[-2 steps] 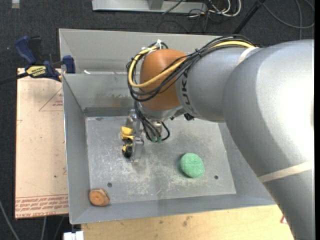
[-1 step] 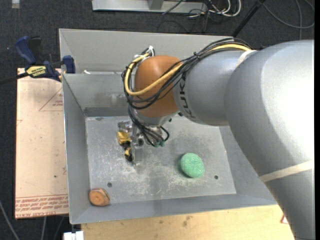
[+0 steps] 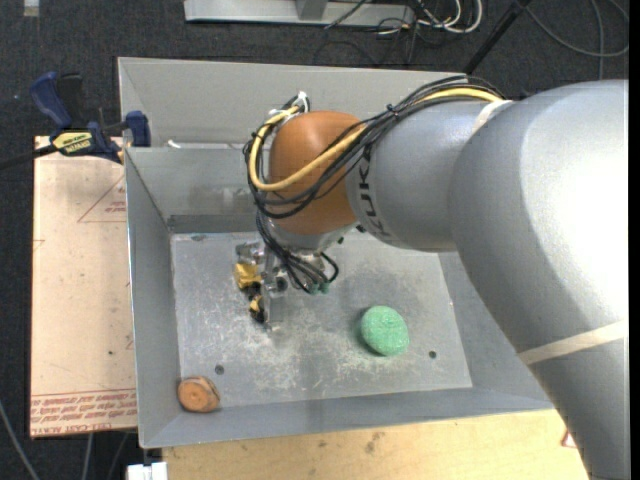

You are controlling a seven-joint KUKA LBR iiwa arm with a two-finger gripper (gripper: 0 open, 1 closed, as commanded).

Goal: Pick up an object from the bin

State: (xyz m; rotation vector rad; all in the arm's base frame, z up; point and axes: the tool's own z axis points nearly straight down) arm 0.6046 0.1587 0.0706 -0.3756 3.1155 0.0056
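your pincer [image 3: 262, 306] low over grey metal bin [image 3: 150, 268] floor, open or closed: cannot tell; green round foam lump [image 3: 384, 330] near; orange-brown wooden disc [image 3: 198, 395] in front-left corner.

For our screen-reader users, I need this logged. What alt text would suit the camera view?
A robot arm reaches from the right into a grey metal bin, its tool low over bare floor left of centre. A green rounded lump lies to its right, and an orange-brown piece sits near the front left corner.
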